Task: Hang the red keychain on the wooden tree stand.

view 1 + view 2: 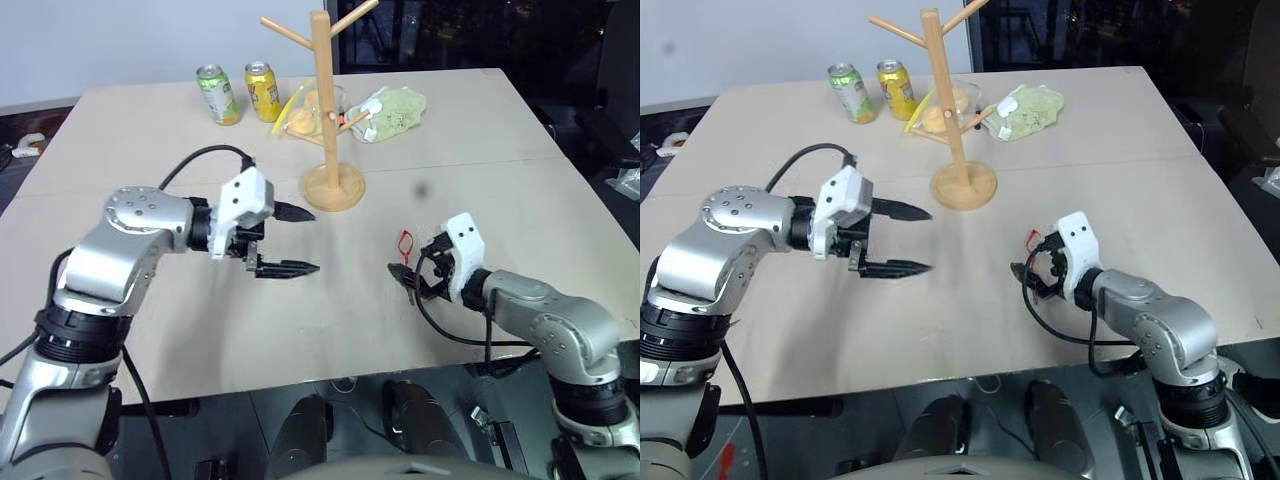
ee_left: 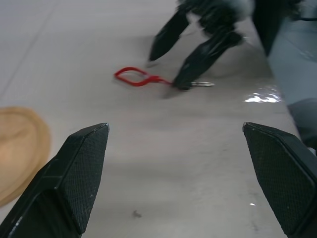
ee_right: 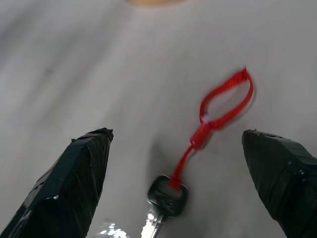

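So the thin red cord keychain with the small dark key (image 3: 198,136) is lying flat on the light tan wooden tabletop (image 1: 480,130), nothing holding it yet. The right gripper (image 1: 408,276) sits low, right at it, its two black fingers spread wide, and in the right wrist view the key and cord sit between them. My guess is that it's set up that way so the fingers can close in on the cord or the key from both sides. In the left wrist view one of its fingertips (image 2: 184,82) looks to be at, or touching, the spot where cord meets key, but I can't say for sure.

The left gripper (image 1: 298,240) hovers above the table, left of the keychain and in front of the round disc base of the tall light-wood tree stand with angled pegs (image 1: 322,110). It's wide open too, empty, and pointing across at the right one.

The stand sits farther back on the table, well apart from the keychain, so there's a carry ahead. Cans and some clutter sit behind it, out of the way.
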